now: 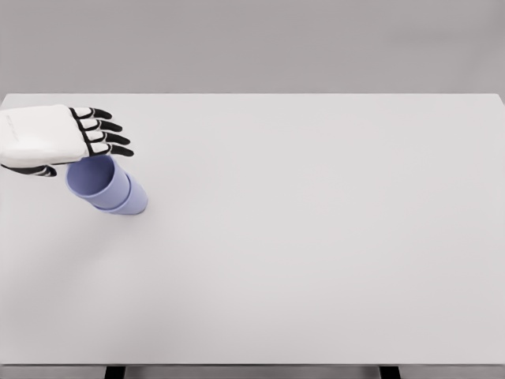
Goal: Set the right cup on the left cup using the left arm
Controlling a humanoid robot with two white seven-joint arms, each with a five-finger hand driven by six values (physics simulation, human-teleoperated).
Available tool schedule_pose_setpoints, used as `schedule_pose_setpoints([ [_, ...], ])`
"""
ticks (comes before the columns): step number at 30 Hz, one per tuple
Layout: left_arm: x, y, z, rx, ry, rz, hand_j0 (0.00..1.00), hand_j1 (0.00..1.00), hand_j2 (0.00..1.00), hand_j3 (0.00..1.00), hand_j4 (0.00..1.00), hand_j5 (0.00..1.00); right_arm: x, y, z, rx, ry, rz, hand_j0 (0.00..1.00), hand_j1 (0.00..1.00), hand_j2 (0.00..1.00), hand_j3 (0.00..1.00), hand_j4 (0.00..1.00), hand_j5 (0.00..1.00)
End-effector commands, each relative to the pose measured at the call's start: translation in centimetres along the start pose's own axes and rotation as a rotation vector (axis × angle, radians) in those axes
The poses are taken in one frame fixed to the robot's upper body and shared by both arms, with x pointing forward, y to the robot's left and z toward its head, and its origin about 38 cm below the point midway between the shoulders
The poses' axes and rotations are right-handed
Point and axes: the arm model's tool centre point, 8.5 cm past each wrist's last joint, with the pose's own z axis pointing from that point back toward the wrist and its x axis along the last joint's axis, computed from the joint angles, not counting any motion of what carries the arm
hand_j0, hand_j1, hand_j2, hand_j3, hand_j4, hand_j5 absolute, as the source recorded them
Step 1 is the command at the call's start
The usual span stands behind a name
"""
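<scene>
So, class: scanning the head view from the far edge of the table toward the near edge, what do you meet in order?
Far table edge → left hand, fingers extended, holding nothing → stacked blue cups, one nested in the other → bare tabletop to the near edge.

Showing two lavender cups (110,186) at the left of the frame, nested one inside the other so that only a lower rim of the outer one (132,207) is peeking out. Showing one white hand (59,138) at the upper left and one white table (316,237) filling the frame.
</scene>
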Motion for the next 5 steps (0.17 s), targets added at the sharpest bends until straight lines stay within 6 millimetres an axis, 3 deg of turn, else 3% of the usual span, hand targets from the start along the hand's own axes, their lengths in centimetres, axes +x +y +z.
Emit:
schedule_pose_setpoints([
  [1,-0.1,0.0,0.1,0.002,0.003,0.003,1.00,1.00,1.00,1.00,1.00,1.00,0.0,0.0,0.0,-0.001,0.001,-0.001,1.00,1.00,1.00,1.00,1.00,1.00],
  [2,-0.5,0.2,0.4,0.002,0.019,0.001,1.00,1.00,1.00,1.00,1.00,1.00,0.0,0.0,0.0,-0.001,0.000,-0.001,1.00,1.00,1.00,1.00,1.00,1.00],
  [4,-2.0,2.5,2.6,0.059,0.090,-0.033,1.00,1.00,1.00,1.00,1.00,1.00,0.0,0.0,0.0,0.001,0.000,0.001,1.00,1.00,1.00,1.00,1.00,1.00],
  [5,-2.0,2.4,2.6,0.056,0.090,-0.030,1.00,1.00,1.00,1.00,1.00,1.00,0.0,0.0,0.0,-0.001,0.000,-0.001,1.00,1.00,1.00,1.00,1.00,1.00],
])
